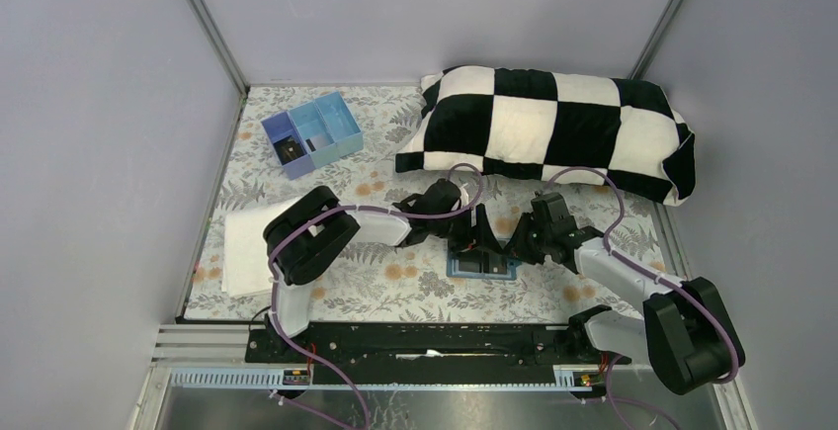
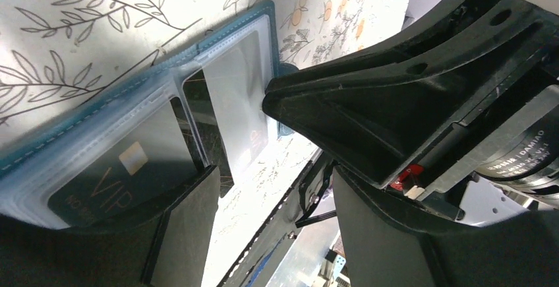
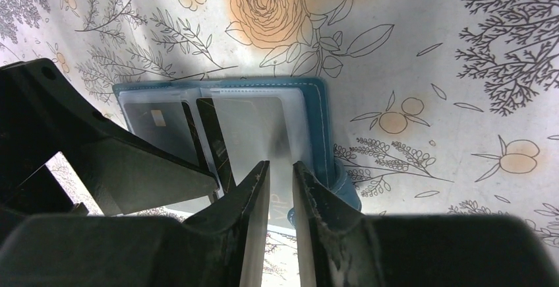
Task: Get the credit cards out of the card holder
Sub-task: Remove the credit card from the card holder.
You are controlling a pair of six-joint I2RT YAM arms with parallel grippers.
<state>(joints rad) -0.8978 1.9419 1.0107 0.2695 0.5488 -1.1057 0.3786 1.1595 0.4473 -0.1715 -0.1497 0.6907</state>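
Left gripper (image 2: 277, 234) open over card holder (image 3: 318, 112); right gripper (image 3: 281, 166) nearly shut at its right card (image 3: 254, 125), grip unclear; pull straight.

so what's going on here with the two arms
Two robot arms are working on a small light-blue bifold card holder lying open on the floral tablecloth. The left end effector, jaws wide, sits over its left half, where a dark card marked VIP is still in its clear sleeve. The right end effector, jaws nearly together, is at the edge of the right-hand sleeve. Whether it has pinched a card can't be told.
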